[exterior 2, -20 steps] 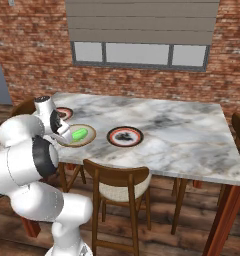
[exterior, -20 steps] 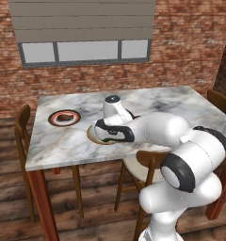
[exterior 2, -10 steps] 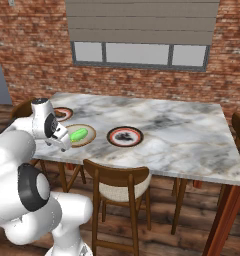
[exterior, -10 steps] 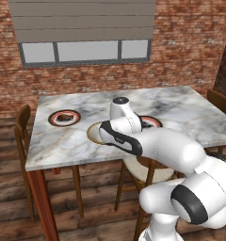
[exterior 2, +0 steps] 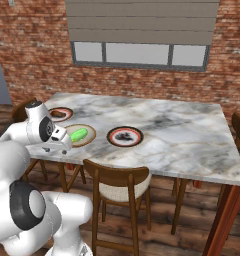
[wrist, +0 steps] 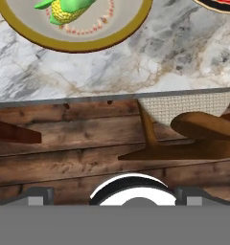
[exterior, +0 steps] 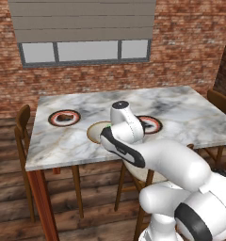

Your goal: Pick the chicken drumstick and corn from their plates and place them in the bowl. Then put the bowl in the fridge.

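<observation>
step: corn point(exterior 2: 78, 133) already lies in the bowl point(exterior 2: 90, 138); I judge the drumstick pick comes next.
drumstick: dark lump I take for it on the far-left plate point(exterior: 64, 118), well left of my pincer point(exterior 2: 62, 145).
pincer: fully spread, nothing in it, hanging off the near edge of the surface point(exterior: 77, 148), just short of the bowl.
next move: I need to swing left across the bowl, then descend over the meat.
arm pose: forearm reaching forward, hand tipped down toward the near edge.

both base views face the table point(exterior: 181, 113) from behind; hand view looks down at its edge.
</observation>
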Available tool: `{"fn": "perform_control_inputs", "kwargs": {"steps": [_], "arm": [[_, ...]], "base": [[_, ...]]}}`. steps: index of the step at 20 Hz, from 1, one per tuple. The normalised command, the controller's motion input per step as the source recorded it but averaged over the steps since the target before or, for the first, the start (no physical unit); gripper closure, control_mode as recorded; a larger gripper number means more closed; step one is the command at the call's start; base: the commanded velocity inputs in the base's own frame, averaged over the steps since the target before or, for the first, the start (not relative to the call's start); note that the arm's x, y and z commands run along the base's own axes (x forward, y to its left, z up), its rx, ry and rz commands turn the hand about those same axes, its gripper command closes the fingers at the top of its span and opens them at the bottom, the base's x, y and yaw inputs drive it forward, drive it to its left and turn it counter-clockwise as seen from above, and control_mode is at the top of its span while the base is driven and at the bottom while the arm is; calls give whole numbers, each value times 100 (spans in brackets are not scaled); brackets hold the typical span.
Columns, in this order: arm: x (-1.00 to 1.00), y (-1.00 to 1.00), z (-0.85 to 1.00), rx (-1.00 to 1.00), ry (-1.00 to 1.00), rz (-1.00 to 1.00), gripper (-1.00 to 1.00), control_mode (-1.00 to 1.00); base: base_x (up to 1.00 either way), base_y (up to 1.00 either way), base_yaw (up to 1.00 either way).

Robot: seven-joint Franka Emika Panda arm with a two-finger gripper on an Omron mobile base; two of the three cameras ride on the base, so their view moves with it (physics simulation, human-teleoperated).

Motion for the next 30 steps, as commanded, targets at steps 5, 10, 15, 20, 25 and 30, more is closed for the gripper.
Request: {"fn": "perform_control_inputs", "kwargs": {"steps": [5, 10, 15, 20, 25, 30], "arm": [[0, 0, 0, 0, 0, 0, -100, -100], [0, 0, 0, 0, 0, 0, -100, -100], [0, 0, 0, 0, 0, 0, -100, -100], [0, 0, 0, 0, 0, 0, -100, -100], [0, 0, 0, 0, 0, 0, -100, -100], [0, 0, 0, 0, 0, 0, -100, 100]], "base": [[0, 0, 0], [0, 0, 0], [0, 0, 0], [0, 0, 0], [0, 0, 0], [0, 0, 0]]}}
